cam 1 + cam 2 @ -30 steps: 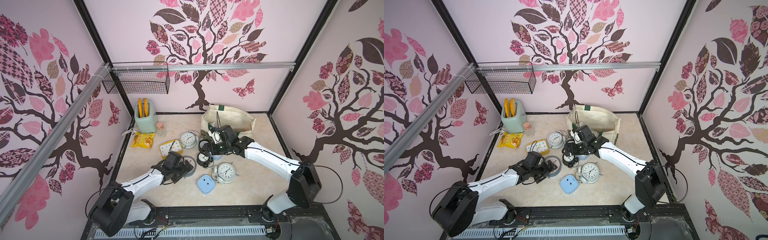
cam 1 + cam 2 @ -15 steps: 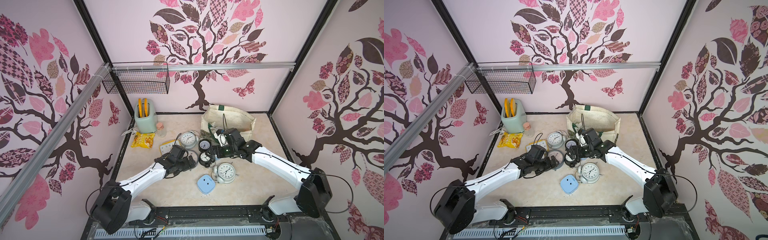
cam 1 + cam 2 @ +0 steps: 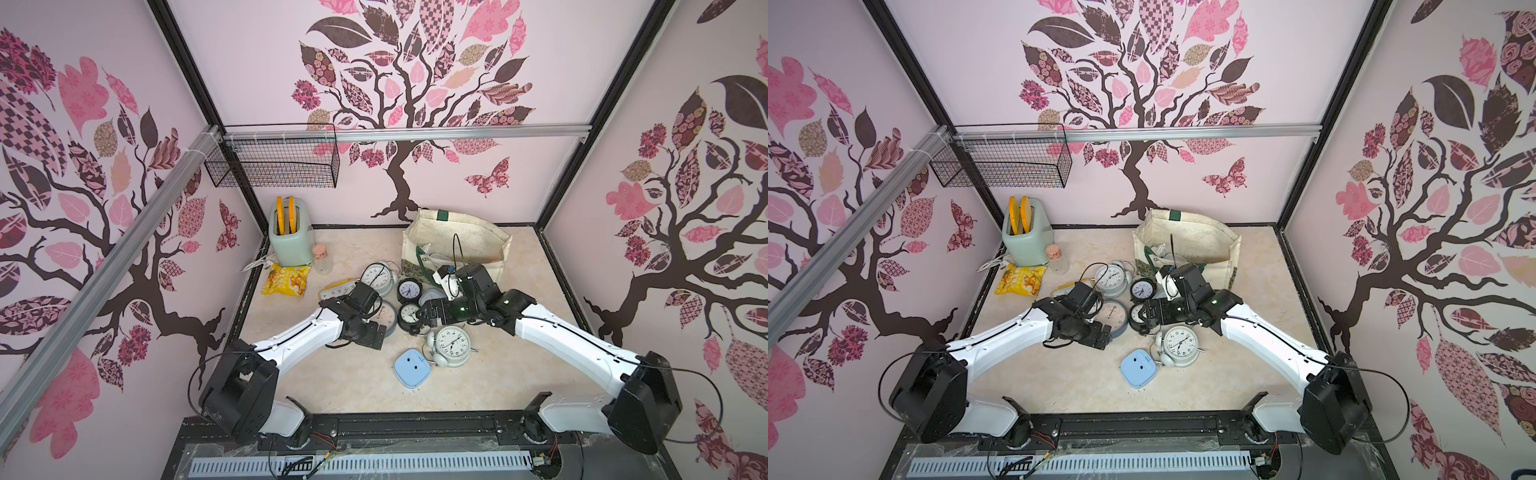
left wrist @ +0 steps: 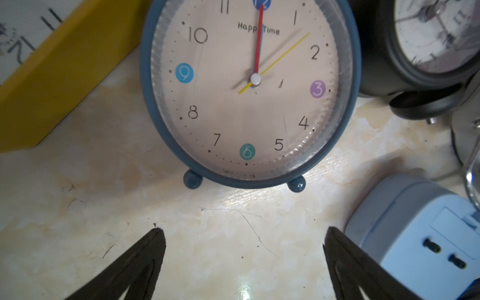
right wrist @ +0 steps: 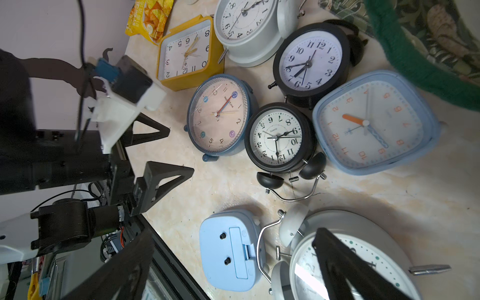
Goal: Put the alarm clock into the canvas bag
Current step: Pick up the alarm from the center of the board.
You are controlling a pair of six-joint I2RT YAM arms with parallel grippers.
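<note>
Alarm clock with the blue rim (image 4: 250, 88) lay face up on the table (image 3: 332, 382), its two ball feet pointing at the left pincer (image 4: 243, 231), whose fingers stood spread and empty just short of it. A yellow square clock (image 5: 187, 52) sat close on one side and a black twin-bell clock (image 5: 279, 137) pressed against the other. The canvas bag (image 3: 465, 237) slumped open at the back of the table, beyond the cluster of clocks. The right pincer (image 5: 233, 235) was likewise spread and held nothing, above a white twin-bell clock (image 5: 350, 259) and a pale blue clock (image 5: 228, 249) lying face down.

The round clock looked like a light, rigid plastic shell with a glossy, curved rim and a clear cover that would probably slip or scratch. Its dial seemed wider than the spread fingers, so a grip across it looked doubtful. Pinching the rim through its thickness at the free edge by the feet seemed the safer hold, since the neighbours blocked its sides.
</note>
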